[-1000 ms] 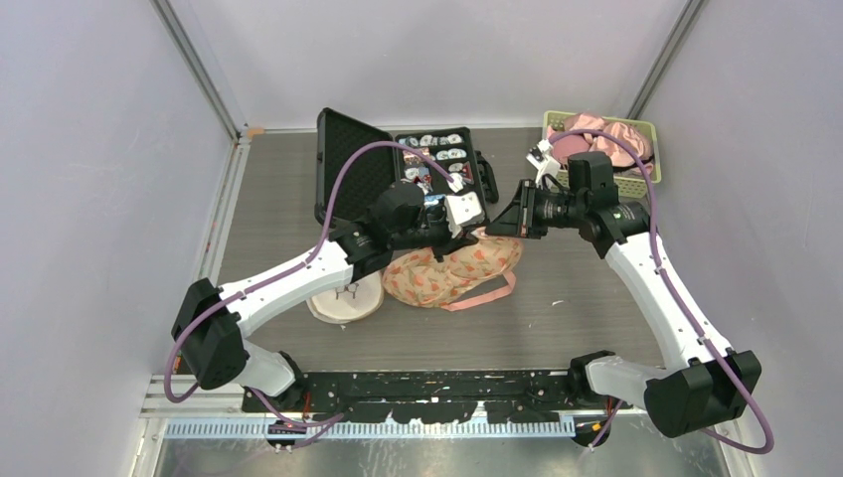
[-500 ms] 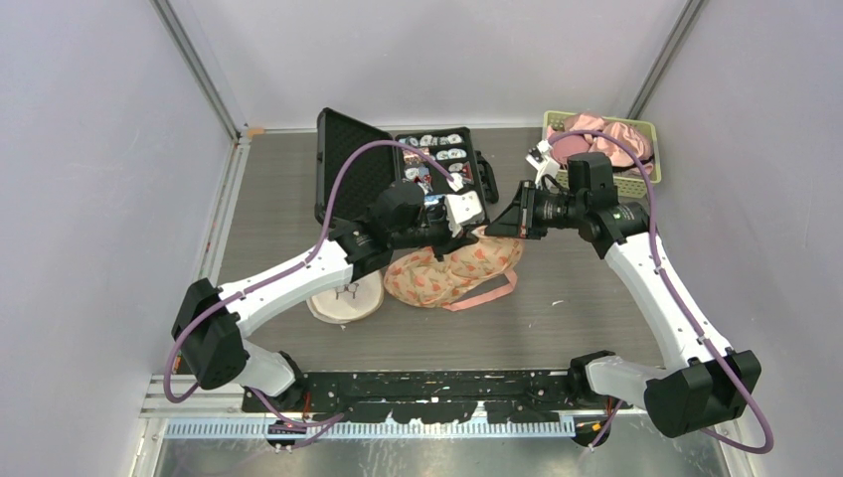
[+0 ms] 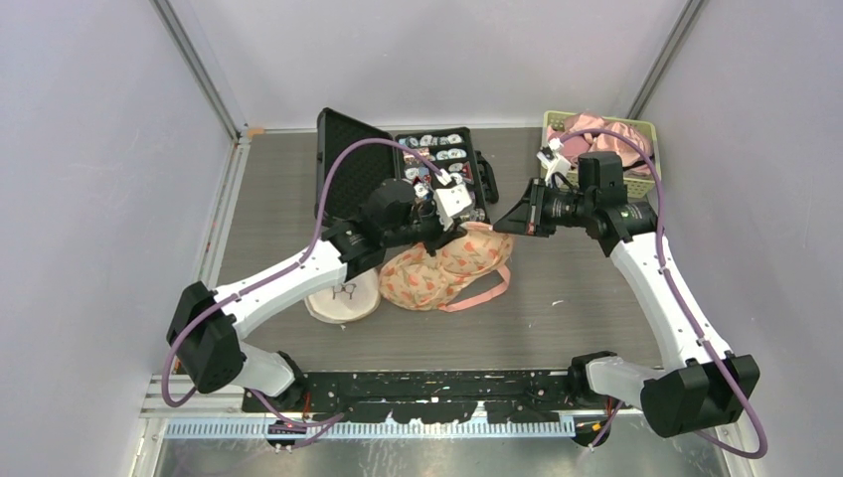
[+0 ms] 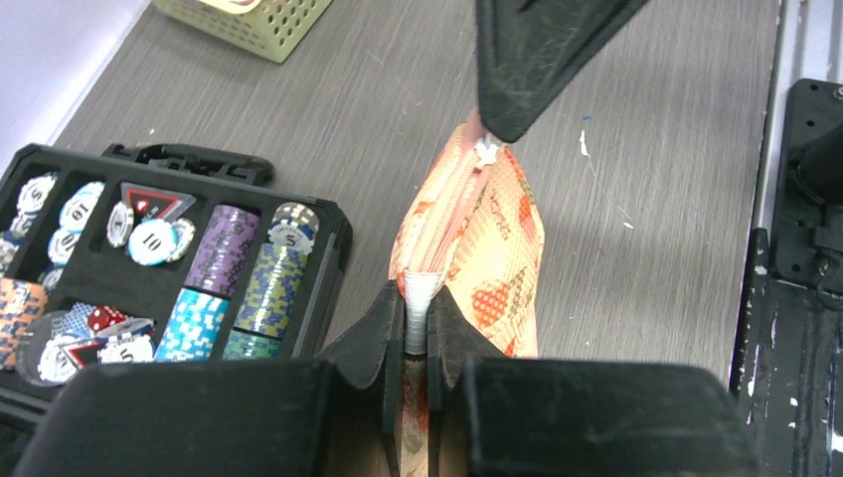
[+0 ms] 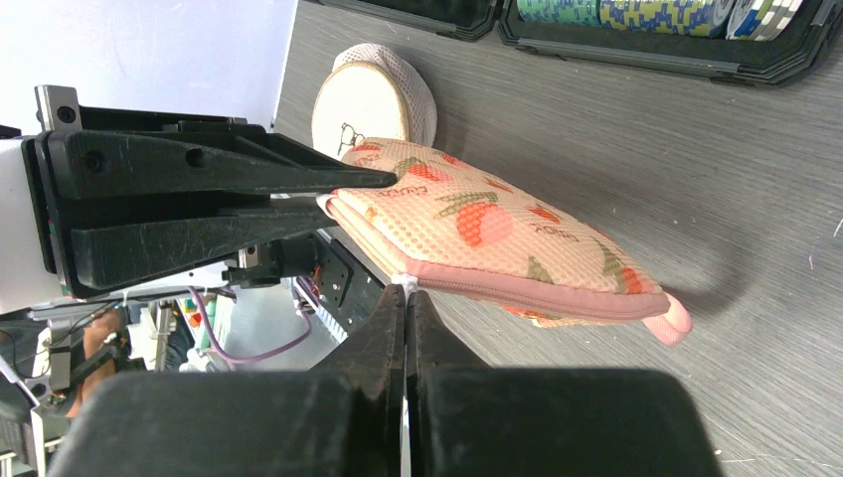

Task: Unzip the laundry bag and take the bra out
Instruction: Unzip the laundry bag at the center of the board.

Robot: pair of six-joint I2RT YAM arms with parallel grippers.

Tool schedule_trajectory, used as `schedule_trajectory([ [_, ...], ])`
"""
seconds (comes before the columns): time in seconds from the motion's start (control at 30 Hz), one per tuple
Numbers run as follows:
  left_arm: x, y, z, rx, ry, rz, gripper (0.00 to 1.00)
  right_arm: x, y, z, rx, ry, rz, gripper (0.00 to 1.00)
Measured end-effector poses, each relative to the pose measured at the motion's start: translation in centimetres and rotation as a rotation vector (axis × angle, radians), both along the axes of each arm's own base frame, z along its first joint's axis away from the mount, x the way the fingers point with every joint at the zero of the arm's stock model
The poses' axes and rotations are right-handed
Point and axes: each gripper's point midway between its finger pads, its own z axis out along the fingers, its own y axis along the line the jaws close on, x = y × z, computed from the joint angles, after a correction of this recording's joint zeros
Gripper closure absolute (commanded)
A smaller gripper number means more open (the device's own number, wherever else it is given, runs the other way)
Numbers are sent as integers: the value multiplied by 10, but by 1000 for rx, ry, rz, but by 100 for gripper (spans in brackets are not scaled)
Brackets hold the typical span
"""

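Observation:
The laundry bag [image 3: 447, 270] is a peach mesh pouch with a strawberry print, held up off the table by one edge between both grippers. My left gripper [image 4: 416, 303] is shut on a white tab at one end of its zipper edge; it shows in the top view [image 3: 462, 229]. My right gripper [image 5: 405, 288] is shut on the white zipper pull [image 4: 487, 150] at the other end; it shows in the top view [image 3: 497, 227]. The pink zipper [image 5: 537, 294] looks closed along the part that shows. The bra is hidden.
An open black case of poker chips [image 3: 442, 159] lies behind the bag. A green basket of pink clothes [image 3: 608, 139] stands at the back right. A round white mesh pouch [image 3: 345, 295] lies left of the bag under my left arm.
My left gripper has drawn back and left, my right gripper slightly right. The bag's held edge has been drawn tauter between them.

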Motion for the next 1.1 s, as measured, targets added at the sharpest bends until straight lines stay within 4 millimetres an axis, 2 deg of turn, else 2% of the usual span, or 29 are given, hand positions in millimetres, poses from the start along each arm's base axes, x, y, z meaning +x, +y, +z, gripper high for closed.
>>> schedule_trajectory([
  [0.13,3,1,-3,5,9,1,58,5,1,-2,0,0,-3,100],
  [0.27,0,1,-5,14,19,-24,46,9,1,-4,2,5,-10,99],
  [0.47,2,-12,11,15,-11,-81,45,11,1,-3,12,12,-19,100],
  [0.57,2,-20,17,14,-23,-110,51,10,1,-5,13,18,-20,99],
  [0.67,1,-26,13,31,-27,-140,53,10,2,-6,13,22,-21,99],
  [0.87,-3,-31,-2,77,-29,-193,52,10,2,-6,12,22,-21,100],
  [1.1,-4,-33,-4,121,-125,-279,55,10,2,-6,12,22,-19,99],
])
